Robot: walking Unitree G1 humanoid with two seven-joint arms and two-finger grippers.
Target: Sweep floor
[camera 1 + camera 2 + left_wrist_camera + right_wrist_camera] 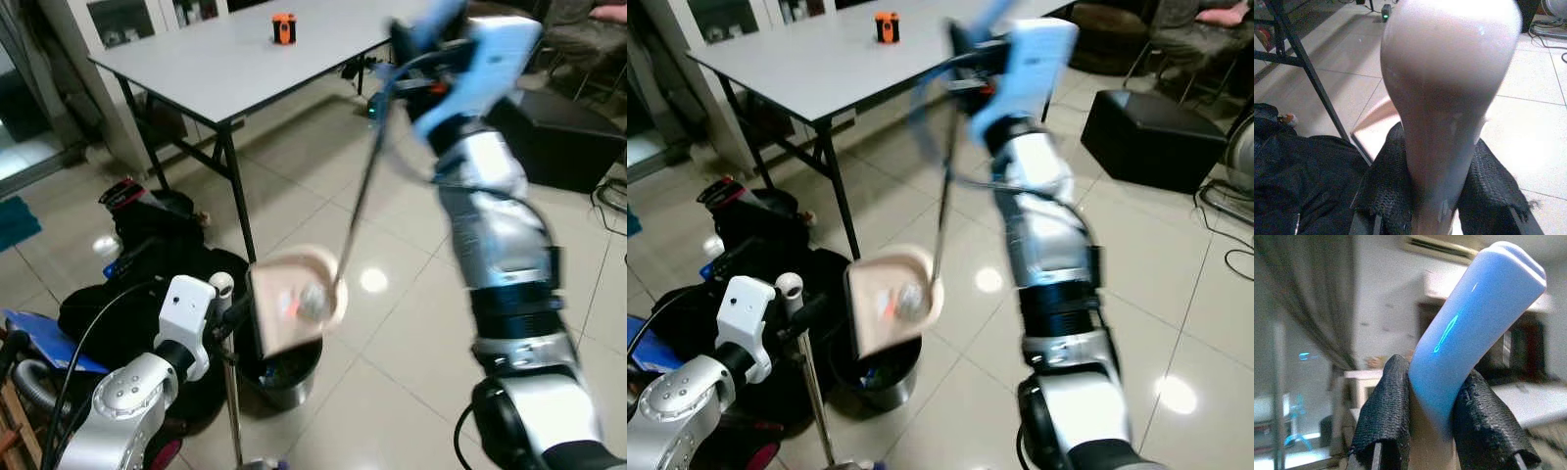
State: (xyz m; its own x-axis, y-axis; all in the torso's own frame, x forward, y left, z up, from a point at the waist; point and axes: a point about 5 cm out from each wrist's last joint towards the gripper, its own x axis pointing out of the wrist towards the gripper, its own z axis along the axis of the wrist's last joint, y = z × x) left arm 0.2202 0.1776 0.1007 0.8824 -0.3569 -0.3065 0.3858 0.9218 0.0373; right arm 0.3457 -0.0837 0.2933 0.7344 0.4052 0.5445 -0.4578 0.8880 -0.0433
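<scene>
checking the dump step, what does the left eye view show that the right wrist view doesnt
Left eye view alone: the tilted dustpan over the black bin, its thin pole running up to the raised right tool, the grey table with an orange object, and the left arm low beside a second pole.

Right wrist view alone: a curtain and a wall air conditioner.

Both: the right tool shut on the blue handle.
</scene>
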